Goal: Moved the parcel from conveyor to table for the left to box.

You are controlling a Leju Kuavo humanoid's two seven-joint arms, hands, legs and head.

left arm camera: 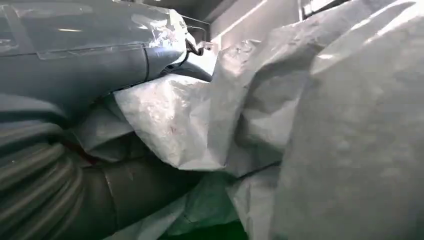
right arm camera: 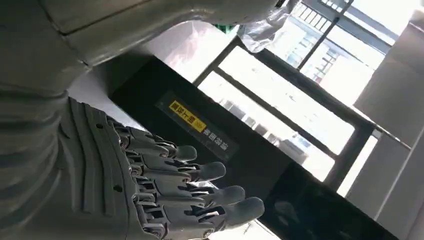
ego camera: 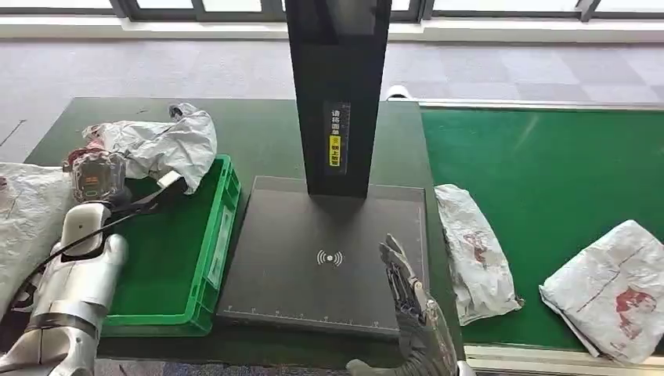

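Note:
My left hand (ego camera: 100, 174) grips a crumpled grey-white parcel (ego camera: 168, 143) over the far left corner of the green box (ego camera: 223, 235). In the left wrist view the parcel (left arm camera: 230, 115) bunches against the hand (left arm camera: 75, 60), with the thumb pressed on it. My right hand (ego camera: 402, 276) is raised with fingers apart and holds nothing, at the right edge of the black scanner plate (ego camera: 313, 235). The right wrist view shows this hand (right arm camera: 165, 185) with fingers straight. A second parcel (ego camera: 472, 249) lies at the left edge of the green conveyor (ego camera: 548, 172), and a third parcel (ego camera: 615, 290) further right.
A black scanner post (ego camera: 337, 94) with a yellow label rises from the plate between box and conveyor; it appears as the post (right arm camera: 235, 155) beyond my right fingers. Another grey bag (ego camera: 27, 215) lies left of the box. The box's green floor is bare near me.

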